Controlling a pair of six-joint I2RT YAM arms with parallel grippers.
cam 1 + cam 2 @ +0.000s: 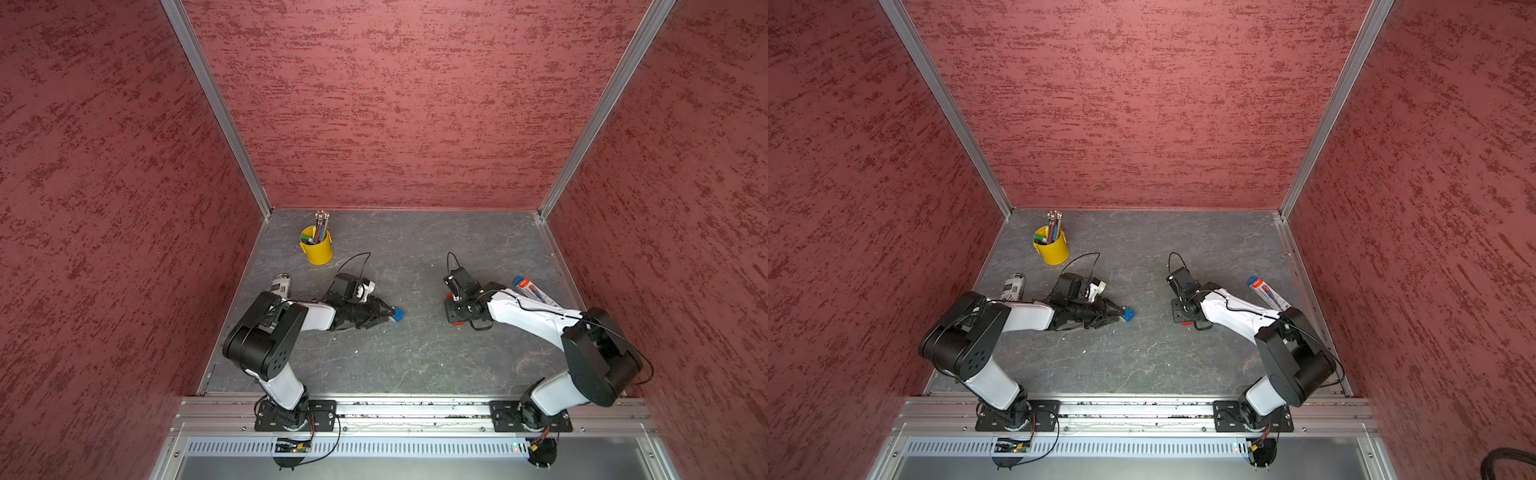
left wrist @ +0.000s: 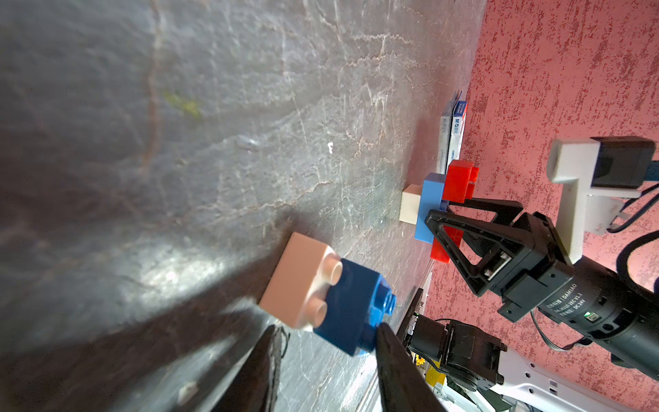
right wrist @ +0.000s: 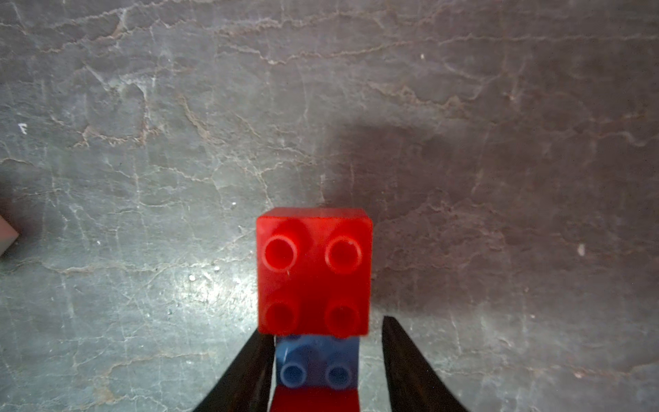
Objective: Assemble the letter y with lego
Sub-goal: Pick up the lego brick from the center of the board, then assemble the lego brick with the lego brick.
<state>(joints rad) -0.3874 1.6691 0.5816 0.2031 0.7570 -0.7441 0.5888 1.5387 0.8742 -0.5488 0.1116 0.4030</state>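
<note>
My left gripper [image 1: 390,316] [image 2: 327,326] lies low over the table and is shut on a joined pair of lego. The pair is a white square [image 2: 296,281] plugged into a blue square [image 2: 351,306] [image 1: 400,313] [image 1: 1128,313], pinched end to end between the fingertips. To the right, a partly built letter y stands on the table: a white square [image 2: 410,208] at the bottom, a longer blue rectangle [image 2: 431,207] [image 3: 317,360] on it, and two red squares [image 2: 460,182] [image 3: 313,271] on the blue. My right gripper [image 1: 453,309] [image 3: 326,328] points down and straddles the blue rectangle. One finger touches it and the other stands off.
A yellow pencil cup [image 1: 316,249] stands at the back left. A printed can [image 1: 281,284] lies beside the left arm. A flat pen box [image 1: 534,291] lies by the right wall. Red walls close in three sides.
</note>
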